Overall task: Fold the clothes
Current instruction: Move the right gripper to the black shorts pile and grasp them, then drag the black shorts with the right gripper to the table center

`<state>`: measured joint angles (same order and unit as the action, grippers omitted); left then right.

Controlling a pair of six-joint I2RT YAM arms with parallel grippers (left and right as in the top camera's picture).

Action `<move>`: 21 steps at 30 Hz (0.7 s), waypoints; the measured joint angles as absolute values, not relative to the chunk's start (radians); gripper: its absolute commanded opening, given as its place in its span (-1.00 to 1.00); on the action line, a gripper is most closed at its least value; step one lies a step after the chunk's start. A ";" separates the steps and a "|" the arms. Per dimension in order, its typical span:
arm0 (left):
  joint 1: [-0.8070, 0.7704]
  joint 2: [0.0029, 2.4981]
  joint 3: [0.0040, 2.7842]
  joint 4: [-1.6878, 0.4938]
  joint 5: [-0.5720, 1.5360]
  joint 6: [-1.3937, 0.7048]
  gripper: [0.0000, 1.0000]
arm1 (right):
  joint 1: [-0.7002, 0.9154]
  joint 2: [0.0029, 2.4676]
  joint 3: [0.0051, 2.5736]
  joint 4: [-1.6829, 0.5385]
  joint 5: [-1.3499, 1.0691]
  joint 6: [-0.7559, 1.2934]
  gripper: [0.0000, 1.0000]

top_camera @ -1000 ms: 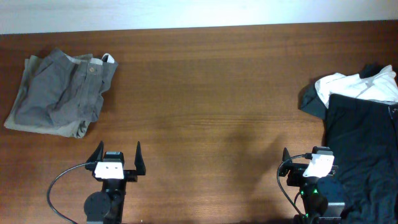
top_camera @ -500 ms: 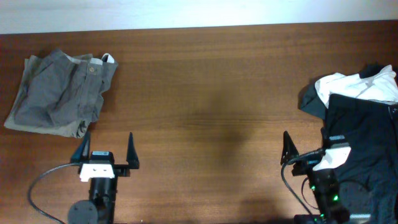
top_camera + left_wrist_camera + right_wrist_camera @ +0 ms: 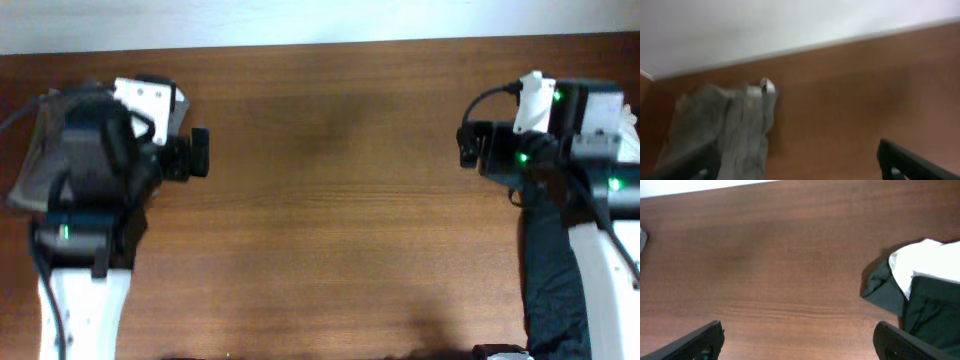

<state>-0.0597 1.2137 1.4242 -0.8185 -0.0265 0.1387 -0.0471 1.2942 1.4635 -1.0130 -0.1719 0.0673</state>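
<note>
Lying at the far-left corner of the table (image 3: 330,210): grey trousers (image 3: 722,130). The waistband and a small white tag (image 3: 765,86) point toward the wall (image 3: 765,25). The long axis runs from there back toward the near side, slightly slanted. The left wrist view is blurred. Overhead, the left arm (image 3: 90,180) covers nearly all of them, leaving a sliver at the left edge.

Right side: a black garment (image 3: 548,270), long axis far-to-near, cut off by the frame and overlapped by the right arm (image 3: 590,150). In the right wrist view a white garment (image 3: 920,262) lies on top of it, with a dark fold (image 3: 887,287) jutting toward the table's middle. How many pieces are piled there cannot be told.

Left gripper (image 3: 797,157): fingers apart, nothing between them, one finger hard to make out in the blur. Right gripper (image 3: 797,330): fingers wide apart over bare wood, only the tips showing at the lower corners.
</note>
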 measured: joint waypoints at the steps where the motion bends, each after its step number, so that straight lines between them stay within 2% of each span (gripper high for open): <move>1: -0.060 1.265 1.463 -0.863 -0.027 0.139 0.98 | -0.047 1.323 1.472 -1.036 -0.178 0.067 0.97; 4: -0.060 1.390 1.495 -0.925 -0.027 0.139 0.98 | -0.047 1.388 1.474 -1.075 -0.145 0.094 0.97; 6: -0.060 1.468 1.495 -0.935 -0.022 0.139 0.98 | -0.071 1.457 1.477 -1.108 -0.065 0.194 0.97; 9: -0.060 1.489 1.495 -0.938 0.046 0.139 0.98 | -0.187 1.610 1.479 -1.070 0.002 0.314 0.98; 12: -0.060 1.489 1.495 -0.938 0.106 0.139 0.98 | -0.330 1.802 1.480 -0.940 0.034 0.392 0.78; 16: -0.060 1.489 1.495 -0.939 0.130 0.139 0.98 | -0.457 1.974 1.480 -0.822 0.053 0.467 0.64; 21: -0.060 1.489 1.496 -0.936 0.136 0.139 0.99 | -0.462 2.074 1.480 -0.745 0.059 0.490 0.61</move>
<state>-0.0601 1.4887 1.4956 -0.9363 0.1356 0.1387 -0.4618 2.0743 1.4803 -0.7452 0.0593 0.4896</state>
